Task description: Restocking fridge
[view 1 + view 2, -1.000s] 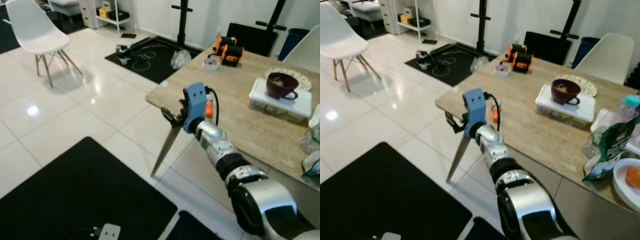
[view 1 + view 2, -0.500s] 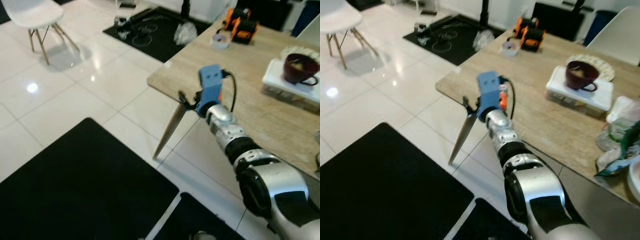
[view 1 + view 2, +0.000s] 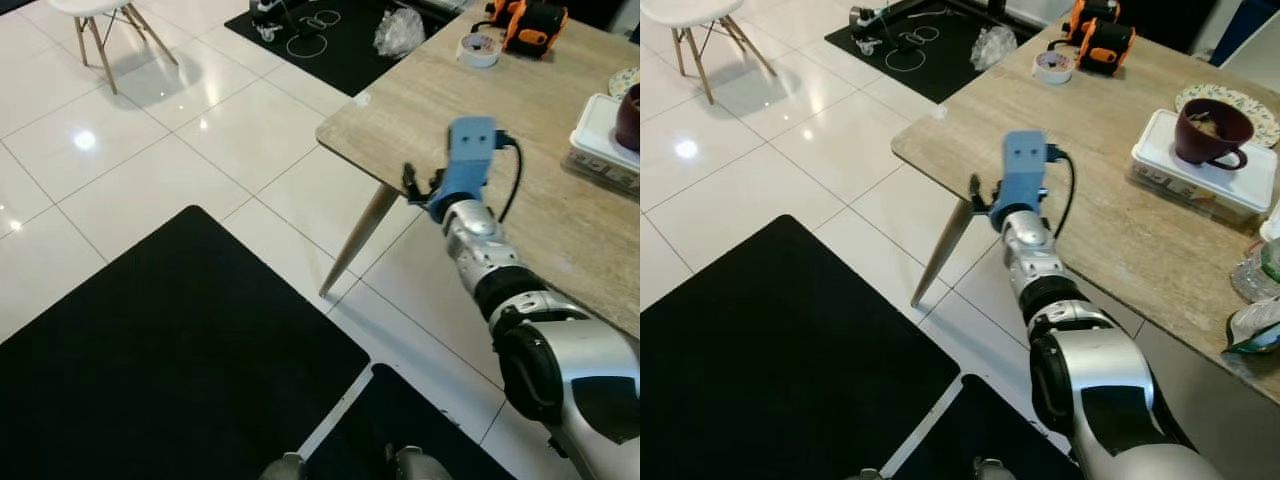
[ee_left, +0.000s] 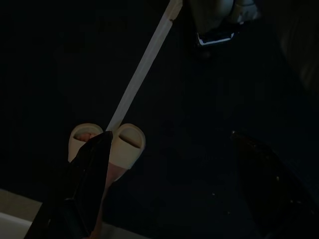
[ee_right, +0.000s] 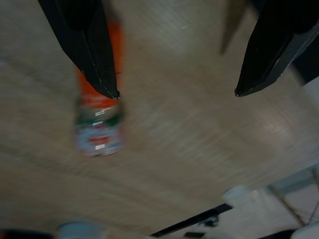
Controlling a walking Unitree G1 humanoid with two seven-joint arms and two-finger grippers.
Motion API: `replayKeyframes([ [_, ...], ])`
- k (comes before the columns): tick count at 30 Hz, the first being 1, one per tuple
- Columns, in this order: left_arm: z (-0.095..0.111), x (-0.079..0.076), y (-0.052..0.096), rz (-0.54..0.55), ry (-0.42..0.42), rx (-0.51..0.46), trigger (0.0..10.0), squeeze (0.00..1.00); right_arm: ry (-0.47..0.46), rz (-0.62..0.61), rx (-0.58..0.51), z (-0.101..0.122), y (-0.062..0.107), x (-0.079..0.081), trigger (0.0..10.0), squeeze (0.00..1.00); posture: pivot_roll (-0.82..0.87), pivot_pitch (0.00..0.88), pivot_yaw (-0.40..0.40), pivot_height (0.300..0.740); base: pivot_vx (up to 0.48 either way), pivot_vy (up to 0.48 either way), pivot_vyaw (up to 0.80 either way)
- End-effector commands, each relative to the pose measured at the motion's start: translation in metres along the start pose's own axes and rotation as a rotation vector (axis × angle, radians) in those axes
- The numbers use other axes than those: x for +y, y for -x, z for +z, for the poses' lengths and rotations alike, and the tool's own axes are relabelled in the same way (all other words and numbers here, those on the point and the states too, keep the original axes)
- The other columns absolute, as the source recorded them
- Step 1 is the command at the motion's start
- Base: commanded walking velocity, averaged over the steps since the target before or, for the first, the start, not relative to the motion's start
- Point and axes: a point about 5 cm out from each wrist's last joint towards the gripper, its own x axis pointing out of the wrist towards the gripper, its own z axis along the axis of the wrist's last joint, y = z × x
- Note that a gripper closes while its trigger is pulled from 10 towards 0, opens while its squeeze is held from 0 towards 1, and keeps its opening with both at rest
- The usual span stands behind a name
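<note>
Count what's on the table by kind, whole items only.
Orange-and-black tools: 2
Tape roll: 1
Maroon mug: 1
White-lidded container: 1
Patterned plate: 1
Small orange bottle: 1
Total: 7 (the items cut off at the table's right edge are not counted)

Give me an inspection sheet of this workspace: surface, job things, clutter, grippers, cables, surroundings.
Surface: wooden table, mostly bare near the corner.
Job's things: small orange-topped bottle lying on the table; lidded food container with a dark red cup on top.
Clutter: tape roll, orange tool.
Grippers: right gripper open above the table; left gripper open, idle.
Cables: black cable on the right wrist.
Surroundings: white tile floor, black mat, white chair.
</note>
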Motion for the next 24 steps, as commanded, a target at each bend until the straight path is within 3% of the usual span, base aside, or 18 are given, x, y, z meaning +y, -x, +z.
replayKeyframes([
  [1, -0.017, 0.005, 0.008, 0.016, -0.003, 0.046, 10.0, 0.0, -0.013, -0.057, 0.015, -0.005, 0.002, -0.012, 10.0, 0.0, 0.15, 0.31, -0.002, 0.74, 0.0, 0.0, 0.0],
  [8, -0.019, 0.01, 0.01, 0.026, -0.007, 0.045, 10.0, 0.0, 0.015, -0.111, 0.039, -0.008, 0.003, -0.024, 10.0, 0.0, 0.16, 0.318, 0.0, 0.74, 0.0, 0.0, 0.0],
  [12, -0.018, 0.01, 0.009, 0.026, -0.006, 0.038, 10.0, 0.0, 0.044, -0.126, 0.072, -0.014, 0.005, -0.024, 10.0, 0.0, 0.16, 0.321, 0.002, 0.74, 0.0, 0.0, 0.0],
  [16, -0.019, 0.007, 0.01, 0.018, -0.01, 0.027, 10.0, 0.0, 0.017, -0.097, 0.128, -0.029, 0.008, -0.016, 10.0, 0.0, 0.18, 0.336, 0.005, 0.74, 0.0, 0.0, 0.0],
  [21, -0.022, 0.006, 0.012, 0.015, -0.015, 0.028, 10.0, 0.0, 0.013, -0.123, 0.141, -0.032, 0.01, -0.018, 10.0, 0.0, 0.19, 0.341, 0.01, 0.74, 0.0, 0.0, 0.0],
  [22, -0.024, 0.006, 0.013, 0.015, -0.016, 0.029, 10.0, 0.0, 0.012, -0.131, 0.142, -0.032, 0.01, -0.02, 4.9, 0.0, 0.19, 0.342, 0.011, 0.74, 0.0, 0.0, 0.0],
  [23, -0.024, 0.007, 0.014, 0.015, -0.017, 0.031, 10.0, 0.0, 0.014, -0.138, 0.142, -0.032, 0.01, -0.021, 1.6, 0.0, 0.19, 0.343, 0.011, 0.74, 0.0, 0.0, 0.0],
  [24, -0.025, 0.007, 0.014, 0.016, -0.017, 0.032, 10.0, 0.0, 0.016, -0.143, 0.142, -0.032, 0.01, -0.021, 1.6, 0.0, 0.19, 0.343, 0.011, 0.74, 0.0, 0.0, 0.0],
])
